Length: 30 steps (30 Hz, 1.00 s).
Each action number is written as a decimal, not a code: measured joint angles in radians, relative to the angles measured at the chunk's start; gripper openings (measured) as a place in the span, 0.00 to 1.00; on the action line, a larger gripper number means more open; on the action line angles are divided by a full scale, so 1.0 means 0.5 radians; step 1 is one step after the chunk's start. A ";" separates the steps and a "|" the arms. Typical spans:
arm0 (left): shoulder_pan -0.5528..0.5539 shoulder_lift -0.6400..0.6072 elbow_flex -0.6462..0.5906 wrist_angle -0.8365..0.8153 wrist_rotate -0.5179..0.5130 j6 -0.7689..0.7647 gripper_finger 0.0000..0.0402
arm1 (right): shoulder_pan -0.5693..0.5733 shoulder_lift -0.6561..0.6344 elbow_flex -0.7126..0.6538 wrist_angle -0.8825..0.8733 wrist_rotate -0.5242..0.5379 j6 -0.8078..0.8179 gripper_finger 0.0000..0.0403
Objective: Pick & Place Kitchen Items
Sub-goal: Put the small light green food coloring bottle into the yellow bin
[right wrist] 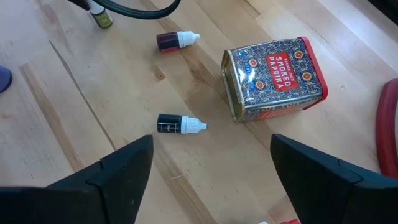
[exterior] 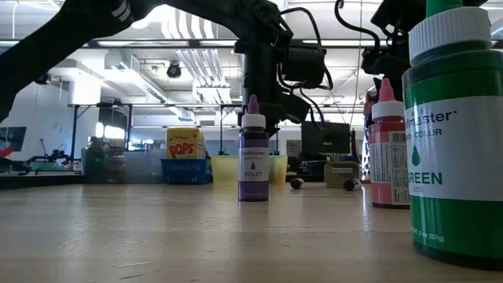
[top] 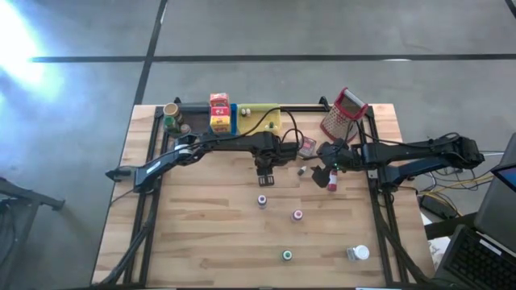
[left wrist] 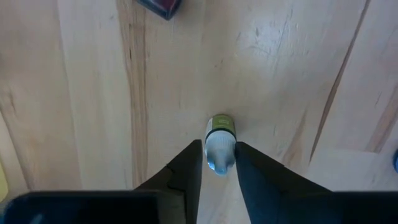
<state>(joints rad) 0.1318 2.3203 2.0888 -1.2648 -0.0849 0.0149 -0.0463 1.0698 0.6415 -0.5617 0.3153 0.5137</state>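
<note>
A tiny bottle with a white cap and an olive-green body [left wrist: 221, 127] stands upright on the wooden table [top: 210, 234]. My left gripper [left wrist: 219, 155] is over it at the table's middle [top: 266, 177], shut on its cap. My right gripper [right wrist: 211, 180] hangs open to the right of it [top: 322, 157], holding nothing. Under it lie a small black bottle [right wrist: 179, 124], a dark red bottle [right wrist: 176, 41] and a paprika tin [right wrist: 273, 78], all on their sides. In the low view the violet bottle [exterior: 253, 157] hides the olive bottle. My left gripper pinches the bottle's white cap [left wrist: 214, 144] between its two fingers, one on each side. The fingers [left wrist: 191, 168] come from above and point down. The bottle is upright, and its base appears to rest on the table.
A violet bottle [top: 262, 200], a pink-capped one [top: 297, 215], a green-capped one [top: 287, 255], a white jar [top: 359, 253] and a red bottle [top: 332, 179] stand on the near half. Trays with boxes [top: 219, 114] and a metal grater [top: 345, 113] are at the far edge.
</note>
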 joint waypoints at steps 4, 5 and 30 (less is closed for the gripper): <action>0.000 0.000 0.000 0.000 -0.001 0.008 0.22 | 0.000 0.000 0.000 0.000 0.001 0.000 0.82; 0.000 0.000 0.000 0.000 -0.001 0.009 0.22 | 0.000 -0.001 0.000 0.000 0.000 0.000 0.83; 0.291 -0.184 0.277 -0.234 -0.035 0.127 0.20 | 0.000 -0.001 0.000 0.000 0.001 0.000 0.82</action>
<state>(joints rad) 0.2773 2.2284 2.2272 -1.3815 -0.1025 0.0784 -0.0465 1.0695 0.6415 -0.5617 0.3157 0.5137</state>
